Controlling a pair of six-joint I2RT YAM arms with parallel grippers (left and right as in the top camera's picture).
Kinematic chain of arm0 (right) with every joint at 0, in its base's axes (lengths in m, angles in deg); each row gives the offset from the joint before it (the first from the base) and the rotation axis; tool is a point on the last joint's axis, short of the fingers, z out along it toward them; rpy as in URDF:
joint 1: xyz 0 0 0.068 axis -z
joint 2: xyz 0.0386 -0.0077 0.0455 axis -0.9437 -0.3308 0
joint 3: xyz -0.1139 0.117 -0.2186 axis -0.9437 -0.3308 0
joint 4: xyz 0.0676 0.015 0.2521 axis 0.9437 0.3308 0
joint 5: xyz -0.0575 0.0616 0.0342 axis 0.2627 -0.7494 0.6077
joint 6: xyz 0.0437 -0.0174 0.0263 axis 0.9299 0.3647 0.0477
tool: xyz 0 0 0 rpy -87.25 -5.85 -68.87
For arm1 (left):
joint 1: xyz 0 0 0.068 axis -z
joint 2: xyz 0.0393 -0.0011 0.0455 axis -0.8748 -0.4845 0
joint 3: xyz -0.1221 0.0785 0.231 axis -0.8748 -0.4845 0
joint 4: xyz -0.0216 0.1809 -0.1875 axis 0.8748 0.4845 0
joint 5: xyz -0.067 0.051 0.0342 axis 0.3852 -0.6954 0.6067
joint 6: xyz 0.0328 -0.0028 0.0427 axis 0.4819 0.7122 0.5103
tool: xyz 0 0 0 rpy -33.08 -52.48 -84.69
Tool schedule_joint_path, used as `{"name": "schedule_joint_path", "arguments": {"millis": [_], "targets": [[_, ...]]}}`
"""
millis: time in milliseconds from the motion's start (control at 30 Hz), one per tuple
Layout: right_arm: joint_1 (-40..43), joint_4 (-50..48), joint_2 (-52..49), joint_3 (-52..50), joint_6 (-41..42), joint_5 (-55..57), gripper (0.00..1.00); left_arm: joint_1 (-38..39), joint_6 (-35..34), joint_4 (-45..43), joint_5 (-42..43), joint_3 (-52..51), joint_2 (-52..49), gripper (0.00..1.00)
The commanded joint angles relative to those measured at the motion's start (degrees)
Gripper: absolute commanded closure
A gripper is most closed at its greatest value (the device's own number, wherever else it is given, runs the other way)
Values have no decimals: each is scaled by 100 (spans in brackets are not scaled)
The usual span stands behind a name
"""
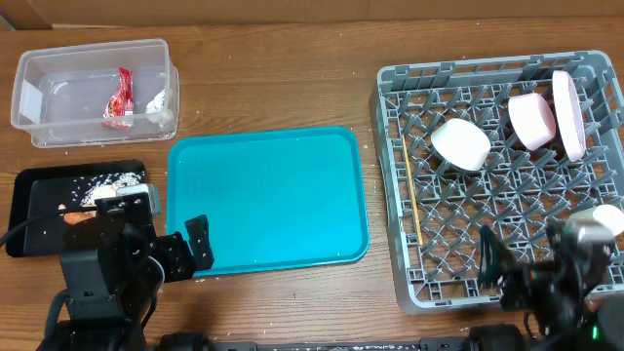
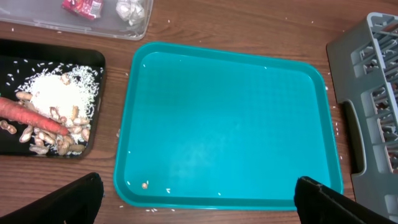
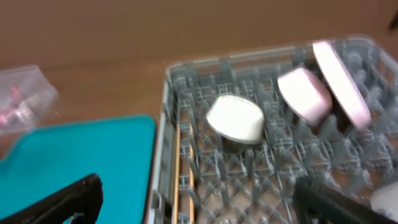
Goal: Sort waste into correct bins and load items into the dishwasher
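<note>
Wooden surface (image 1: 292, 88) carries everything; positions are given from the teal tray (image 1: 273, 195). Far left of the tray, the clear tub (image 1: 93, 44) holds the red wrapper (image 1: 120, 97) and tissue (image 1: 158, 100). Just left of the tray, the black tray (image 2: 18, 68) holds rice (image 2: 59, 93), food scraps (image 2: 56, 140) and the carrot (image 2: 31, 115). The left hand (image 1: 188, 253) hovers at the tray's near-left corner, fingers spread wide, empty.

One small beige scrap (image 2: 145, 184) lies on the tray, close to that corner. Expect it to be light, dry and brittle, and apt to slide on smooth plastic; pinch across it with the fingertips only. The raised tray rim stands between it and the black tray.

Right of the tray, the dish rack (image 1: 390, 88) holds chopsticks (image 1: 411, 195), a white bowl (image 1: 460, 143), a pink bowl (image 1: 532, 121), a plate (image 1: 568, 112) and a cup (image 1: 606, 216). The right hand (image 3: 198, 186) hangs over the rack's near edge, fingers wide, empty.
</note>
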Motion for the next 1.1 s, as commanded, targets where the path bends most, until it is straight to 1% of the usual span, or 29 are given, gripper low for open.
{"name": "schedule_joint_path", "arguments": {"millis": [0, 100, 200, 300, 467, 533, 567, 800, 1067], "targets": [[-85, -313, 734, -756, 2, 83, 0, 37, -39, 0, -81, -42, 2, 0], [-85, -949, 1366, -1617, 0, 39, 0, 37, -37, 0, -81, -42, 2, 0], [-85, -1982, 1834, -2581, 0, -66, 0, 37, -37, 0, -81, -42, 2, 0], [-109, -3340, 1930, -3506, -7, -55, 0, 37, -37, 0, -81, -42, 2, 0], [-116, -5995, 1945, -5025, -7, -42, 0, 37, -37, 0, -81, -42, 2, 0], [-116, -6824, 1945, -5519, -7, -42, 0, 37, -39, 0, -81, -42, 2, 0], [-116, -7034, 1945, -5696, -9, -35, 0, 37, -37, 0, -81, -42, 2, 0], [-116, -5829, 1945, -5657, 22, -232, 0, 37, -37, 0, -81, -42, 2, 0], [-116, -5834, 1921, -5654, 20, -190, 0, 37, -37, 0, -81, -42, 2, 0]]}}
